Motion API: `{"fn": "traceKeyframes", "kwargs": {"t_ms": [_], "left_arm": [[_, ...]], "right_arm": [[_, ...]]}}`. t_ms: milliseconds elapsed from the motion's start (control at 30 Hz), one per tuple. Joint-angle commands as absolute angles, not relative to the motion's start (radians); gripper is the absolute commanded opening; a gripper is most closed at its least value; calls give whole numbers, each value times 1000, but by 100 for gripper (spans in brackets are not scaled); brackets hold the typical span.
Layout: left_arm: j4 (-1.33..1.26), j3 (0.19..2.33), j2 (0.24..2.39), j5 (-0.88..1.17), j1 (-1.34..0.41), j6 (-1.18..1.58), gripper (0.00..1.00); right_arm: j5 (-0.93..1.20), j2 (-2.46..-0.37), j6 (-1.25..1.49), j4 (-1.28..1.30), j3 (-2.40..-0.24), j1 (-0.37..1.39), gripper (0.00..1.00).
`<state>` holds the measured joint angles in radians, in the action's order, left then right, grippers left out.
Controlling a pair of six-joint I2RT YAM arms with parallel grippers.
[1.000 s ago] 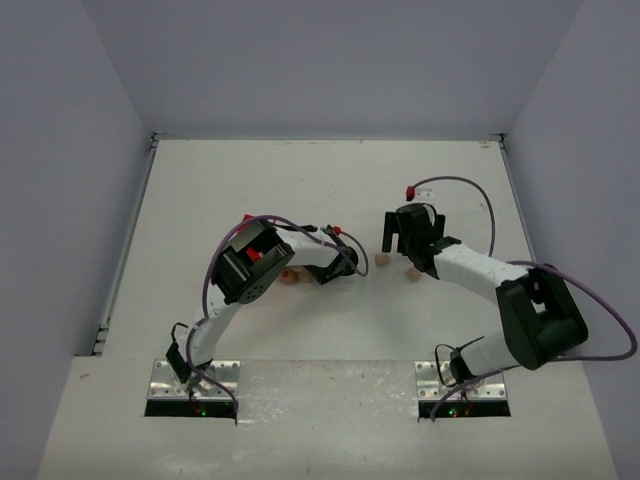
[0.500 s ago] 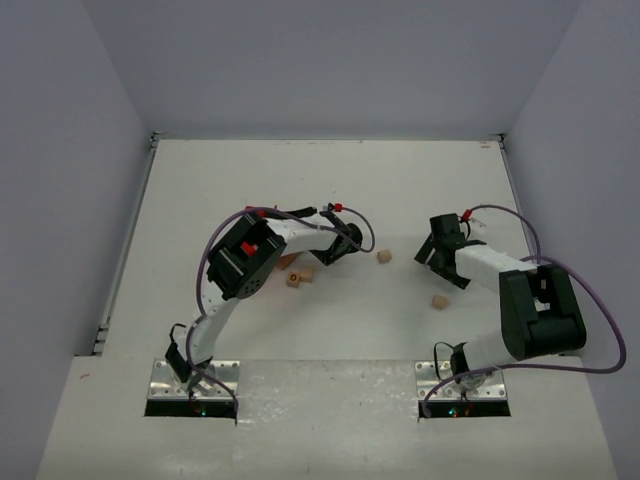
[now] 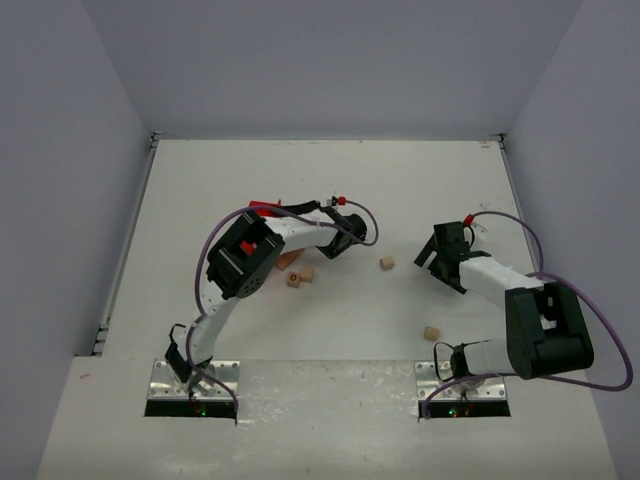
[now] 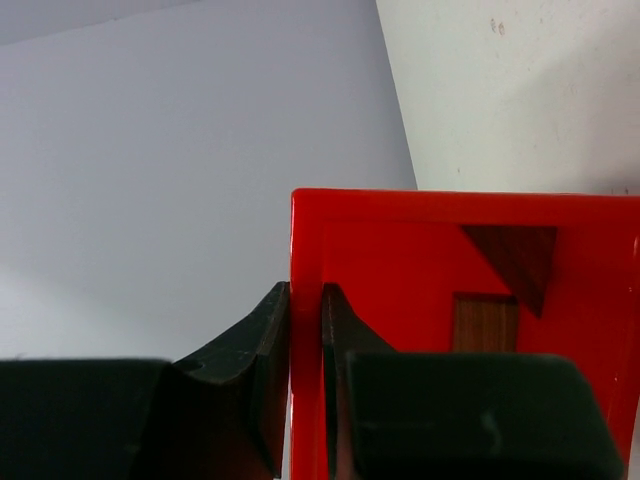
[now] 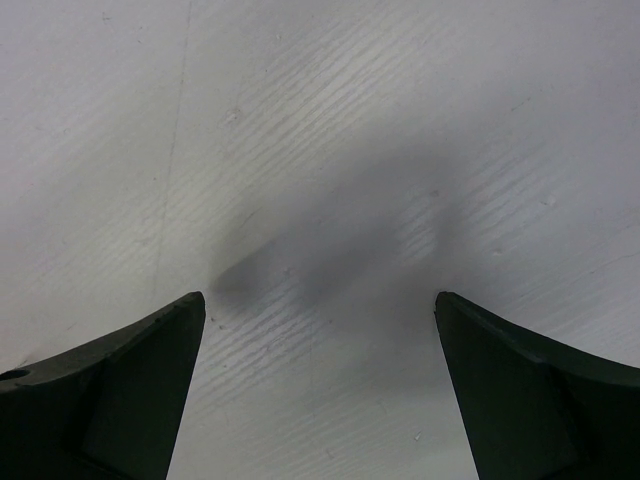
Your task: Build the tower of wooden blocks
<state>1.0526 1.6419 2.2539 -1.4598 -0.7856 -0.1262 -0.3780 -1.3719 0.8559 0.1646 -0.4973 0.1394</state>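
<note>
The left jaws clamp the red bin (image 4: 450, 205) by its wall; the triangular roof piece (image 4: 518, 255) lies inside that bin; the right jaws gape empty.

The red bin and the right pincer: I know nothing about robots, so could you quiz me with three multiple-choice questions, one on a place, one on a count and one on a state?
1. Where is the dark triangular piece?
A) stacked on a cube
B) inside the red bin
C) on top of an arm

2. How many wooden pieces show inside the bin in the left wrist view?
A) two
B) five
C) none

3. How is the right pincer?
A) shut on a cube
B) clamped on the bin
C) open, holding nothing

Answers: B, it shows against the bin's red inside; A, only the triangle and a brown block; C, its fingers stand wide apart over the table.
</note>
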Motion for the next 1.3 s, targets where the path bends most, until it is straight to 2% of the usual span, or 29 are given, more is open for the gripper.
{"fn": "traceKeyframes", "kwargs": {"t_ms": [0, 67, 133, 167, 200, 267, 333, 767, 1000, 1267], "left_arm": [[754, 1500, 2203, -1670, -782, -578, 0], [337, 1360, 2120, -1580, -793, -1033, 0], [-444, 1137, 2054, -1455, -808, -1510, 0], [-629, 1053, 2032, -1433, -816, -1718, 0], [-642, 1041, 2036, -1427, -816, -1761, 0], [-544, 1115, 2068, -1440, -816, -1659, 0], [-341, 1186, 2105, -1454, -816, -1550, 0], [-425, 1239, 2180, -1487, -858, -1627, 0], [-446, 1175, 2149, -1476, -859, -1658, 0], [-447, 1200, 2152, -1479, -858, -1659, 0]], "right_arm": [[-261, -1380, 880, 187, -462, 144, 99], [-265, -1369, 879, 183, -453, 143, 99], [-267, -1357, 877, 174, -443, 145, 99], [-266, -1355, 875, 169, -440, 146, 99], [-264, -1355, 871, 166, -439, 146, 99], [-264, -1355, 870, 169, -439, 145, 99], [-263, -1357, 869, 166, -440, 149, 99], [-256, -1361, 863, 149, -437, 155, 99], [-257, -1367, 861, 146, -436, 156, 99], [-261, -1360, 861, 148, -437, 156, 99]]}}
